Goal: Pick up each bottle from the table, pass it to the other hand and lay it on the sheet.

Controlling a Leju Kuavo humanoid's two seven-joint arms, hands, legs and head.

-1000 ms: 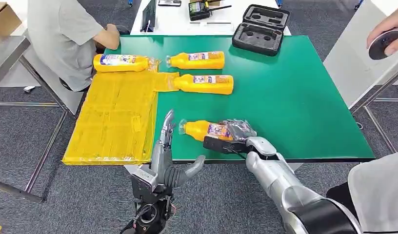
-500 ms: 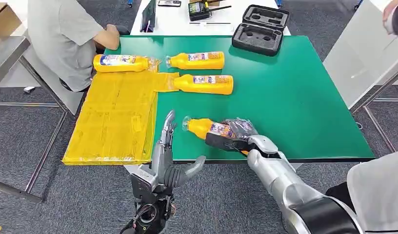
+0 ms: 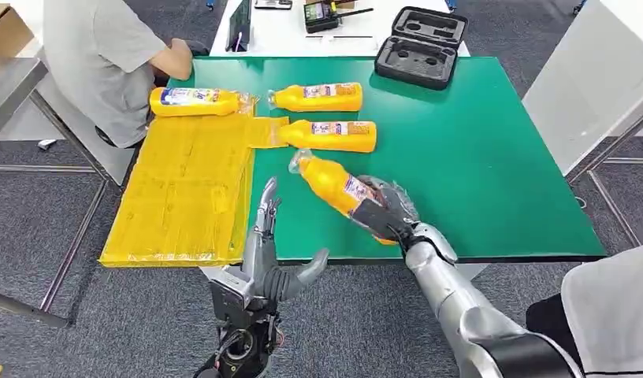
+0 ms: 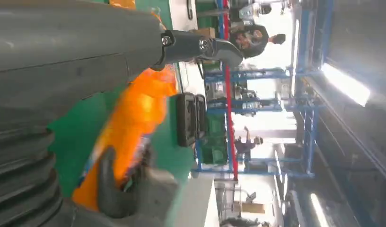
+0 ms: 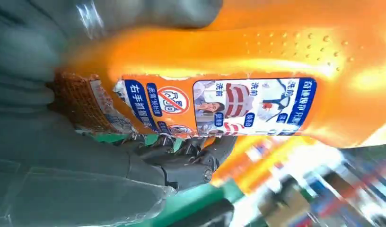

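Right robot hand (image 3: 385,211): wrapped around the lower body of a bottle (image 3: 334,186), holding it clear of the table (image 3: 476,157) near the front edge. In the right wrist view the dark fingers (image 5: 181,156) curl under the label and the thumb lies over the other side.
Held bottle: orange, tilted, its clear-wrapped cap end pointing up and toward the robot's left, its base in the hand. Its label has blue and white panels.
Left robot hand (image 3: 267,252): holds nothing, just off the front edge of the table; fingers straight and pointing up, thumb spread out to the side. It stands beside the held bottle, not touching it.
Sheet (image 3: 184,189): yellow, spread over the left part of the green table and hanging past its left edge.
Bottle on sheet (image 3: 194,101): lying on its side at the far edge of the sheet.
Far bottle (image 3: 317,97): on its side on the bare green, cap toward the sheet.
Middle bottle (image 3: 330,135): on its side just nearer than the far bottle, its cap end at a tongue of the sheet.
Case (image 3: 419,47): black, open, at the far edge of the table.
Person (image 3: 105,55): in a grey shirt, seated at the far left corner.
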